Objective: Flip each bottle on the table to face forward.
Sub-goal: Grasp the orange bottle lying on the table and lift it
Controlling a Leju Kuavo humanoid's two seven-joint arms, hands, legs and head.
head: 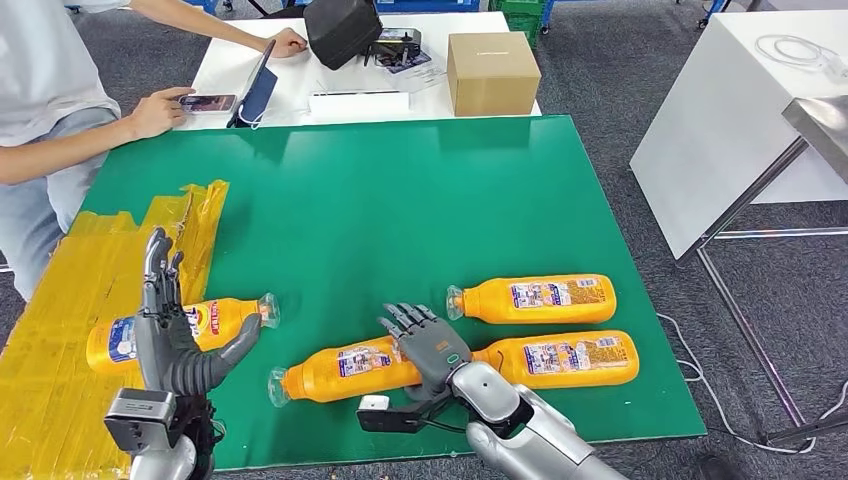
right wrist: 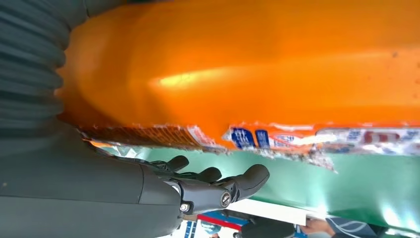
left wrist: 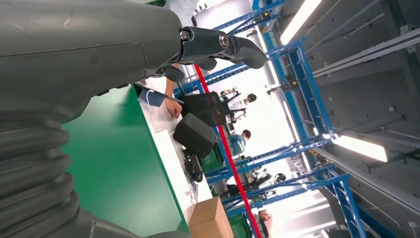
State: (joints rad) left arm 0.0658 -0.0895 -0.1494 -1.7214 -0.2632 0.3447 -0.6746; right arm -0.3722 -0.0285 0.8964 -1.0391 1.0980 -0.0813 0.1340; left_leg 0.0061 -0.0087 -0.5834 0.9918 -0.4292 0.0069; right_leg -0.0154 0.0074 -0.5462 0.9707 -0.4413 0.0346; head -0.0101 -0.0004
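Observation:
Four orange bottles lie on their sides on the green table (head: 400, 200). The left bottle (head: 225, 320) rests partly on yellow tape, cap pointing right. My left hand (head: 165, 335) stands just in front of it with fingers straight and thumb out, holding nothing; its fingers (left wrist: 218, 44) are spread. The middle bottle (head: 335, 372) lies cap to the left, and my right hand (head: 428, 345) rests flat on its base end with fingers extended, not wrapped around it. That bottle's orange body (right wrist: 257, 64) sits close against the right hand (right wrist: 198, 191). Two more bottles (head: 535, 298) (head: 570, 358) lie to the right.
A person (head: 60, 110) sits at the far left with a phone (head: 207, 102). On the white table behind stand a cardboard box (head: 492, 72) and a black bag (head: 342, 30). Another white table (head: 720, 120) stands to the right. Yellow tape (head: 60, 330) covers the table's left edge.

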